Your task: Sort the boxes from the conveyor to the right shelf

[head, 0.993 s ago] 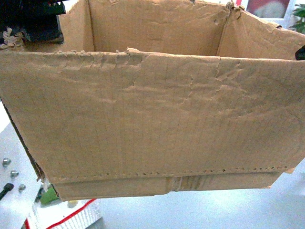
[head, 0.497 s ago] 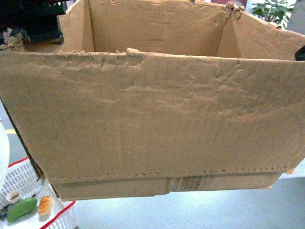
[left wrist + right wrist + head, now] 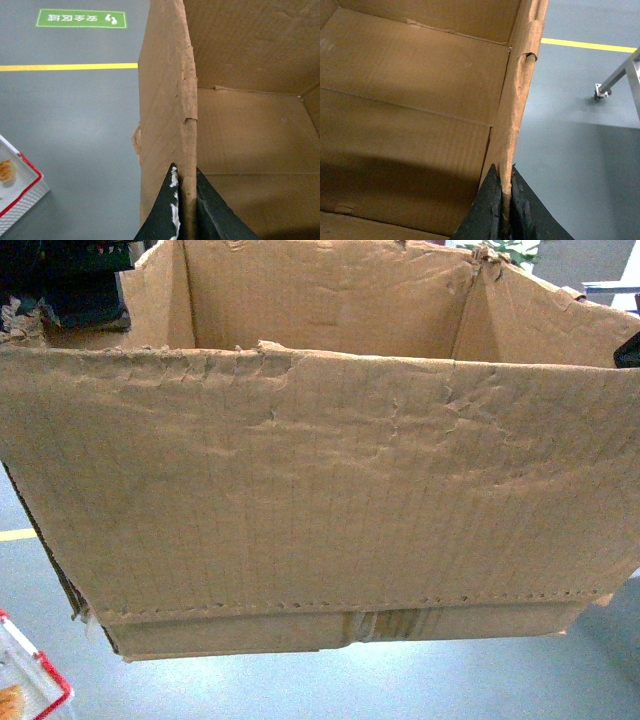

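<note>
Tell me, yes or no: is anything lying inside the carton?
No. The right wrist view shows the carton with a bare cardboard floor, nothing on it.

Head faces carton (image 3: 320, 490) closely; wrists overlook its walls.

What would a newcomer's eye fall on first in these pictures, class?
The large brown carton fills nearly the whole head view, open-topped with ragged edges and empty inside. Each wrist view shows a gripper pinching a side wall: the left gripper and the right gripper. Below lies grey floor with a yellow line.

Grey floor (image 3: 75, 130), yellow line (image 3: 65, 66), perhaps basket (image 3: 17, 187)
</note>
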